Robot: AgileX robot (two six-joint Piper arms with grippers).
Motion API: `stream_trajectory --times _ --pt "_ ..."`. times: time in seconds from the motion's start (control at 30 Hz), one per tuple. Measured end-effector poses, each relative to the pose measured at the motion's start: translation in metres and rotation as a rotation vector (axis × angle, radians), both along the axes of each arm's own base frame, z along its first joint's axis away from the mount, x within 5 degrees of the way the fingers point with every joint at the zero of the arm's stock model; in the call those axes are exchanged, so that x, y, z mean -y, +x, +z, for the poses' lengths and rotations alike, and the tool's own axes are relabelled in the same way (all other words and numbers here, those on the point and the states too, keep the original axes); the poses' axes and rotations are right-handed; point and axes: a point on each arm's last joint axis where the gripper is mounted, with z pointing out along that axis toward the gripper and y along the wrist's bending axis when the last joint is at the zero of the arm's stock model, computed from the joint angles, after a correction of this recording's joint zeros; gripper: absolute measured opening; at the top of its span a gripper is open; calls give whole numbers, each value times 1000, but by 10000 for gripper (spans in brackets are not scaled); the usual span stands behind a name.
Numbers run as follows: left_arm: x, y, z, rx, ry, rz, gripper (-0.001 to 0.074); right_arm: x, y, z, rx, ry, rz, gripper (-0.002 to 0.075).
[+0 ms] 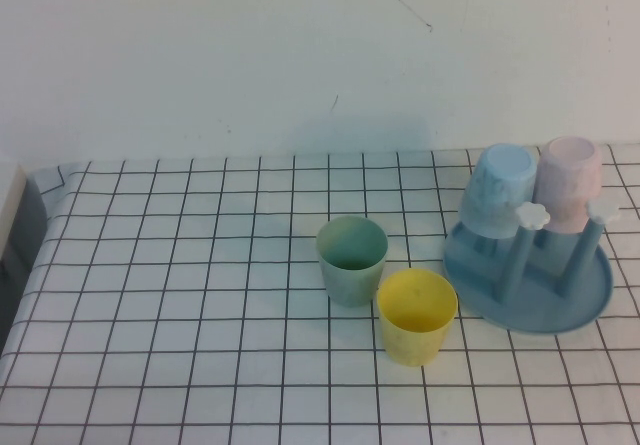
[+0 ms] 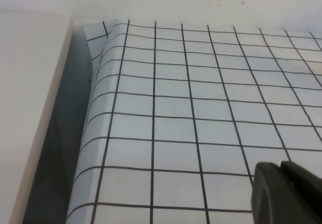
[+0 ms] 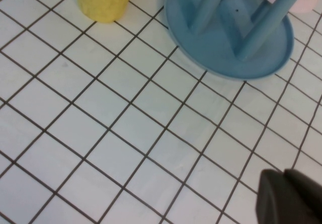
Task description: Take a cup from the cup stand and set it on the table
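The yellow cup [image 1: 417, 315] stands upright on the grid-cloth table [image 1: 150, 315], just left of the blue cup stand [image 1: 585, 300]. It also shows in the right wrist view [image 3: 103, 0], next to the stand [image 3: 226, 48]. Neither arm shows in the high view. My right gripper [image 3: 287, 196] is shut and empty, hovering over bare cloth on the near side of the stand. My left gripper [image 2: 284, 191] is shut and empty, over the table's far left part, away from the cups.
A pale green tumbler [image 1: 352, 258] stands upright touching or nearly touching the yellow cup. A light blue tumbler [image 1: 500, 190] and a pink one [image 1: 570, 183] hang upside down on the stand's back pegs. Two front pegs [image 1: 533, 215] are bare. The table's left edge [image 2: 93, 133] drops off.
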Motion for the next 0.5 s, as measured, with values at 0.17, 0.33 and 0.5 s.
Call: stream_trajectory --times 0.17,0.33,0.5 --pt "0 0 0 3 10 -1 -2 0 0 0 0 0 0 -1" --pt "0 0 0 4 15 -7 -2 0 0 0 0 0 0 -1" --pt "0 0 0 4 15 -7 -2 0 0 0 0 0 0 -1"
